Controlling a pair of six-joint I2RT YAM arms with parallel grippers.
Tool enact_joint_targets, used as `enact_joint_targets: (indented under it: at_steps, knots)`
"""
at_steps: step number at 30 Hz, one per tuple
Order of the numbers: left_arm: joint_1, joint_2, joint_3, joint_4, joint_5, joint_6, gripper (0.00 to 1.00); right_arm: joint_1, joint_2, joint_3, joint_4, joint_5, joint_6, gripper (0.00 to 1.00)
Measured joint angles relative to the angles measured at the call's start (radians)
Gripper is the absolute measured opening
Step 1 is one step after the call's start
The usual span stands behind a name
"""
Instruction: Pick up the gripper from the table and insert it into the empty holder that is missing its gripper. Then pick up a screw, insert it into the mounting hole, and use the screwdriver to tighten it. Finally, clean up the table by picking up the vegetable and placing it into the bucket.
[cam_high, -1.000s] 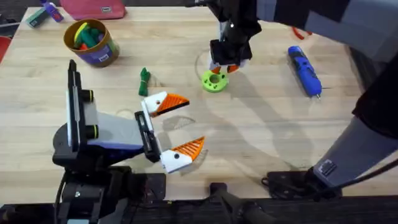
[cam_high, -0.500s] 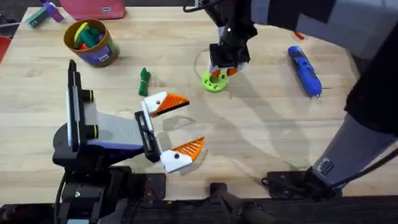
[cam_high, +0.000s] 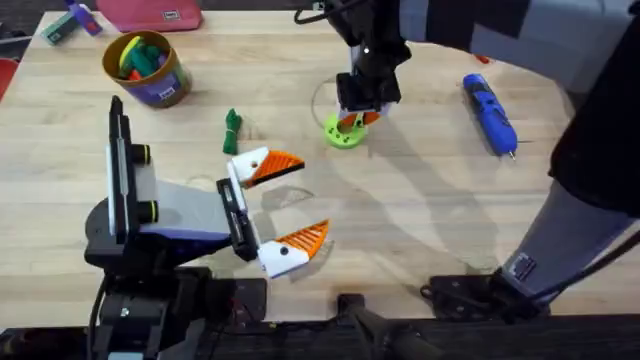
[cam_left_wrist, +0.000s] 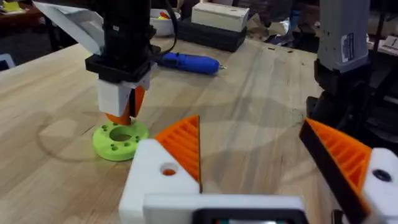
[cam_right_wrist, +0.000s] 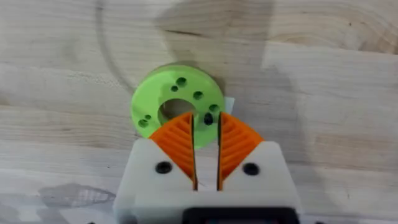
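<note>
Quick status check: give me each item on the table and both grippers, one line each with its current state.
Right gripper: nearly shut, hovering at the green disc.
Left gripper: open, holding nothing.
Green disc: flat on the table.
Screwdriver: lying on the table, untouched.
Vegetable: lying on the table, not in the bucket.
Bucket: upright, toys inside.

- Table (cam_high: 420, 220): pale wood, visible grain, matt.
- Lime-green disc (cam_right_wrist: 177, 104): plastic, matt, smooth, drilled holes.
- Right gripper (cam_right_wrist: 206, 149): white plastic blocks, smooth; orange pads (cam_right_wrist: 237, 142) ribbed, matt.
- Left gripper (cam_high: 275, 205): same white plastic and ribbed orange pads (cam_left_wrist: 185, 144).
- Screwdriver (cam_high: 489, 112): blue plastic body, slight sheen; thin metal tip.
- Bucket (cam_high: 147, 68): yellow-brown wall, glossy purple label band.
- Vegetable (cam_high: 232, 130): dark green, matt.
</note>
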Motion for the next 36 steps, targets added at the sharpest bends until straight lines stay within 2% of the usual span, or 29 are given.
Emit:
enact_joint_targets:
  at_steps: [9,23,27,36]
  knots:
    - [0.0,0.0,0.0,0.0,0.0,0.0,0.986,0.0,0.0,0.0,0.001,0.0,0.0,0.176]
    - [0.0,0.0,0.0,0.0,0.0,0.0,0.985,0.0,0.017,0.0,0.007,0.0,0.0,0.102]
    - [0.0,0.0,0.0,0.0,0.0,0.0,0.987,0.0,0.017,0.0,0.006,0.002,0.001,0.015]
    - [0.0,0.0,0.0,0.0,0.0,0.0,0.986,0.0,0.017,0.0,0.006,0.001,0.004,0.007]
